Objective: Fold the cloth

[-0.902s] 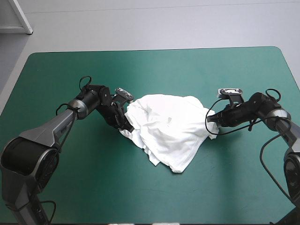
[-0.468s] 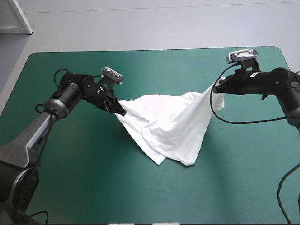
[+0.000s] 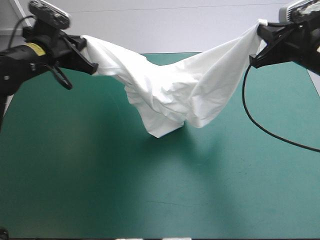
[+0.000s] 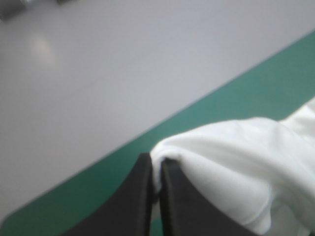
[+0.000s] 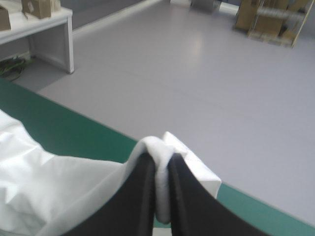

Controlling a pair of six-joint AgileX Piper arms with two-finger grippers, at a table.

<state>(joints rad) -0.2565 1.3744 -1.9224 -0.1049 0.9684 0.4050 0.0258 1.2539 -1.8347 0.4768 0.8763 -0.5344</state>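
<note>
The T-shirt (image 3: 170, 90) hung stretched above the far half of the table (image 3: 100, 190). The left gripper (image 3: 88, 55) pinched its left end and the right gripper (image 3: 260, 44) pinched its right. The white cloth sagged mid-span in crumpled folds, its lowest tip close over the teal-green cover.

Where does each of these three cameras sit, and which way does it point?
High view: above and behind the robot, looking forward and down at the table; both arms show, left gripper and right gripper holding the T-shirt lifted between them.
Left wrist view: above the left wrist, looking along its own black fingers, shut on the T-shirt.
Right wrist view: the same on the right arm.
Both wrist views share the T-shirt and table edge.
</note>
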